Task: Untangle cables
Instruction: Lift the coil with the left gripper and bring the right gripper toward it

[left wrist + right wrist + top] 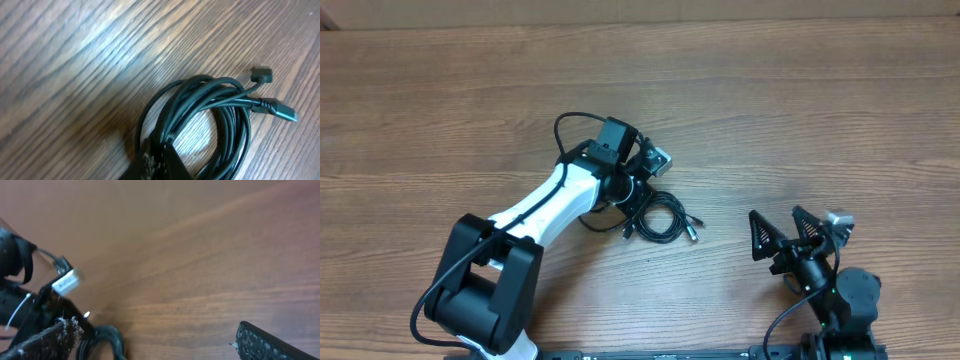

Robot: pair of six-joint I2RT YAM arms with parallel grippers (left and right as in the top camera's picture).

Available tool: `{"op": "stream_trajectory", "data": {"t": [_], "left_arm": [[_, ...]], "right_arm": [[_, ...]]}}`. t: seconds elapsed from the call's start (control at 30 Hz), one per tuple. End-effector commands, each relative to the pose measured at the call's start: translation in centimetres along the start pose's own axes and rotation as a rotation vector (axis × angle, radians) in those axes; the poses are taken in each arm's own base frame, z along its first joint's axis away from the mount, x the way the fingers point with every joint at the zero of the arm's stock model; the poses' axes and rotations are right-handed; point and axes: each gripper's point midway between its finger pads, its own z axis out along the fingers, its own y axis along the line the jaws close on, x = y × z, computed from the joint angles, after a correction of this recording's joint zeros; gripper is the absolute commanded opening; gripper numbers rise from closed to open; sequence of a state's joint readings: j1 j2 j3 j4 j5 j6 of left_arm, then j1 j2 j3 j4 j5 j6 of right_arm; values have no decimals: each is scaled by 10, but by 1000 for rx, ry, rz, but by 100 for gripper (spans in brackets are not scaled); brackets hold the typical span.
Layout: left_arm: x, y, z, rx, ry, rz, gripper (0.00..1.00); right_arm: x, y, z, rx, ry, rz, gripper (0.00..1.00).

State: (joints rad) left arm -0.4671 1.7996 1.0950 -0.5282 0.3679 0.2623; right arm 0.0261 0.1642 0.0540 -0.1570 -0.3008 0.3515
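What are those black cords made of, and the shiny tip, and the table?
The cables look like rubbery plastic, smooth and slightly glossy: light glints on their bends. The plug tip looks metal, grey and shiny, though blurred. The table looks like wood or wood-print laminate: streaky brown grain, soft sheen.

The left arm reaches from the lower left to frame centre, the left gripper pinched closed. At lower right waits the right gripper — jaws spread wide.
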Motion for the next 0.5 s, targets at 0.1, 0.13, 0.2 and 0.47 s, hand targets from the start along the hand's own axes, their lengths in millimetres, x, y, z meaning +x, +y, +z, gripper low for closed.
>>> {"op": "stream_trajectory", "data": {"t": [0.1,0.13,0.2,0.47], "left_arm": [[-16,-15,-2,56,-32,76,4],[-18,-18,-3,71,-35,82,4],[-23,-27,-9,126,-46,102,4],[-46,-67,-35,347,-106,114,4]], "right_arm": [[-23,41,-1,-154,73,-49,100],[-21,47,0,-183,104,-55,100],[-15,55,1,-229,176,-32,100],[-7,61,14,-288,275,18,100]]}}
